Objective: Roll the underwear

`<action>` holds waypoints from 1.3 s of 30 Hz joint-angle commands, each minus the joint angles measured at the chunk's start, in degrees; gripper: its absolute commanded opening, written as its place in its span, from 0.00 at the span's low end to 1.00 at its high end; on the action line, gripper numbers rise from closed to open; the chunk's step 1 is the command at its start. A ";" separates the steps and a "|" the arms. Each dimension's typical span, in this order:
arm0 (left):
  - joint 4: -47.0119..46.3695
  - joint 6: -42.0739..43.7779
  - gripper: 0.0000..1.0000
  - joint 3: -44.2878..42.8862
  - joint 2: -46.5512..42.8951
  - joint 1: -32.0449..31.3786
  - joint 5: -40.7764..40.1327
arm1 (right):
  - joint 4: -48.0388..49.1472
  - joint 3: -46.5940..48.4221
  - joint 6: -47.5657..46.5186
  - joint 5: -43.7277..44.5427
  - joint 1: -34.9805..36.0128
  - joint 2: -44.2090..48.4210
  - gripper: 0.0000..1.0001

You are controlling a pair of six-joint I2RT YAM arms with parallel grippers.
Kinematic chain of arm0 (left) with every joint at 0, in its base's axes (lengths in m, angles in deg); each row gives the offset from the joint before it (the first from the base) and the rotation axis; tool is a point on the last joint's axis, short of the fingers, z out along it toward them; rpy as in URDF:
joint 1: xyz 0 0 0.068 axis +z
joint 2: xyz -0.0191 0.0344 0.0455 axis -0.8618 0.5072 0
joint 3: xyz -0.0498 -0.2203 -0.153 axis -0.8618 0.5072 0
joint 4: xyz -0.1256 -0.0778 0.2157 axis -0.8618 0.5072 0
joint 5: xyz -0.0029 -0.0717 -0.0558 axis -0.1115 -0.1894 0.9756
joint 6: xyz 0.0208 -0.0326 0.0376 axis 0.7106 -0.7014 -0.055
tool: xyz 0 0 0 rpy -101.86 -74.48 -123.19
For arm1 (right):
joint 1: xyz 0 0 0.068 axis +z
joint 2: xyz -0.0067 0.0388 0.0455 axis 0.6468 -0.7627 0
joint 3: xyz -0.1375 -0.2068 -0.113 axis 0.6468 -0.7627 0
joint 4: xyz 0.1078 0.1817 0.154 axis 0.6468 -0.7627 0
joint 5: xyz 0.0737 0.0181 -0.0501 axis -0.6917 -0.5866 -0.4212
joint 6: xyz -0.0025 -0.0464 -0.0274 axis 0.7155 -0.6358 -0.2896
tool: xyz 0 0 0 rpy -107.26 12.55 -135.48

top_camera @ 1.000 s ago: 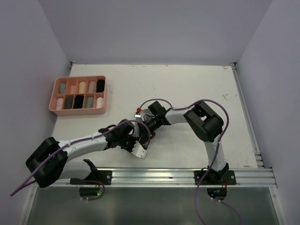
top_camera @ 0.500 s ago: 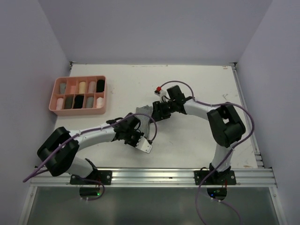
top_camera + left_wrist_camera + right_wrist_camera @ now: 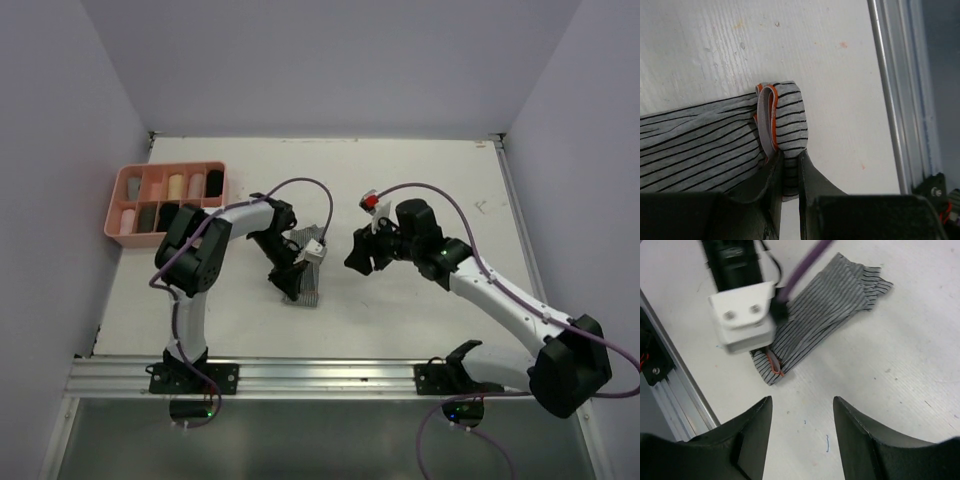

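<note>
We see left jaws pinching one end of the grey black-striped fabric underwear (image 3: 700, 145) on white worktop (image 3: 715, 50); right jaws spread.

underwear (image 3: 306, 290) | grey, thin black stripes, orange-edged waistband | folded into a long narrow strip, lying flat | centre of scene, running near-far, waistband at near end

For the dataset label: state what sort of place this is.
Probably a robot lab cell, not a home: a white table boxed in by plain walls, two arms bolted to a metal rail, and a pink tray of rolled garments.
</note>
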 commanded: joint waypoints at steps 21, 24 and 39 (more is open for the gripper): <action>8.20 0.65 0.04 -6.16 16.68 2.83 -3.67 | 11.69 5.67 -20.06 15.80 32.43 -20.57 0.58; 8.02 0.65 0.05 -5.98 16.69 2.91 -3.58 | 12.92 5.50 -19.97 14.48 33.22 -21.97 0.59; 7.05 -0.49 0.18 -5.98 14.84 3.44 -2.97 | 18.02 4.80 -19.71 12.63 33.40 -32.96 0.10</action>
